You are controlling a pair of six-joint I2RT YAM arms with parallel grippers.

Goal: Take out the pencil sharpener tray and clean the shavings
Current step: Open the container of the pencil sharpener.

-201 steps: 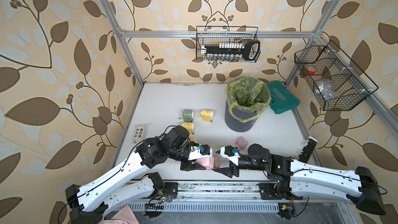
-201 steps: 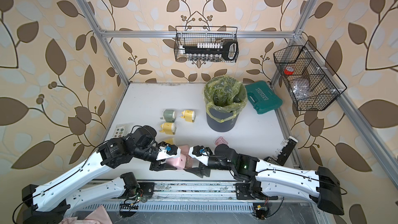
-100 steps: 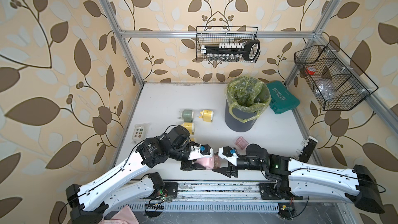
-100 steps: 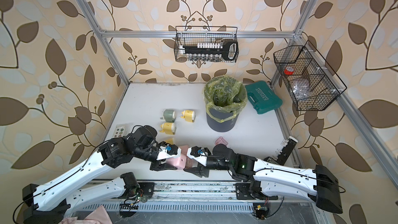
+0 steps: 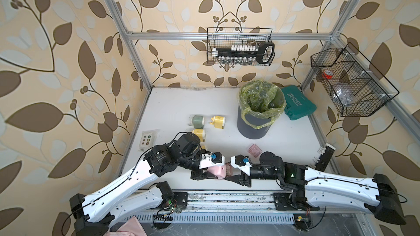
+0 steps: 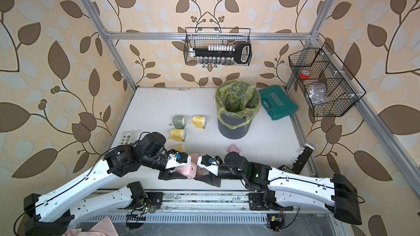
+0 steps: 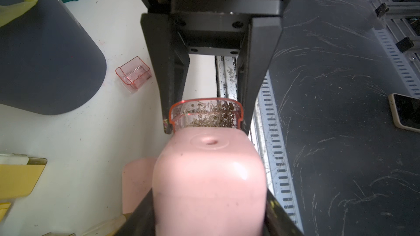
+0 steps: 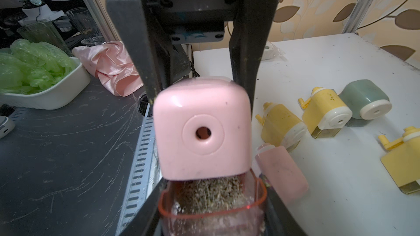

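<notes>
L end effector clamps pink sharpener; R end effector pinches its tray, partly out, shavings inside. To do: pull free, dump in bin beyond R.

Shavings in tray, tray partly in sharpener, bin well behind.

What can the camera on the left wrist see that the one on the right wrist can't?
Only the left wrist view shows the dark bin, a loose pink tray and a phone. Only the right wrist view shows the grey-green sharpener, a pink cloth and a white dish of green bags. Both show the pink sharpener with its tray, holding shavings, sticking out.
</notes>
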